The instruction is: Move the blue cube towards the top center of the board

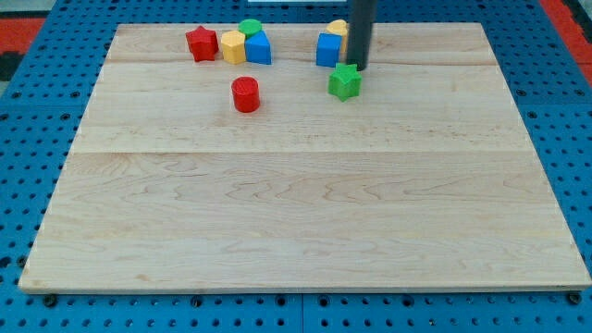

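So the blue cube sits up near the view's top, a bit right of centre, and the rod's tip is down just beside its right side, close enough that I can't tell if they're touching. That spot makes sense to me: coming at it from the right would nudge it leftward toward the top middle, which isn't far off. There's no gripper on this arm, just the straight rod, so nothing opens or closes, it only pushes.

A yellow block peeks out behind the cube and the rod, mostly hidden. The green star sits right under the tip, looks near enough to get bumped.

Further to the view's left there's a tight cluster: another blue block, a yellow one, a green cylinder behind them, and a red star. A red cylinder stands alone below that. The wooden board holds nothing else.
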